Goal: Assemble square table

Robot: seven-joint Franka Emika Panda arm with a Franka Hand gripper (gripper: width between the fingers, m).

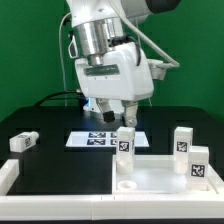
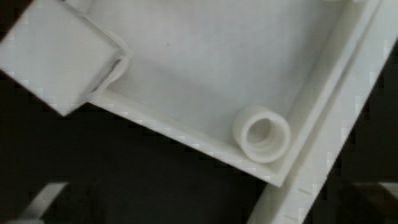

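The gripper (image 1: 117, 118) is seen directly above a white leg (image 1: 125, 142) standing upright on the square table top (image 1: 150, 178); the fingers are open, not clamped on it. Two more legs (image 1: 183, 139) stand toward the exterior view's right, another leg (image 1: 23, 142) lies on the black table at its left, and the marker board (image 1: 92, 138) lies behind.

Exterior view: level, mid-range, facing the black table (image 1: 50, 120). Wrist view: very close, looking down. Both show the white plastic square tabletop (image 1: 150, 172) (image 2: 196, 85).
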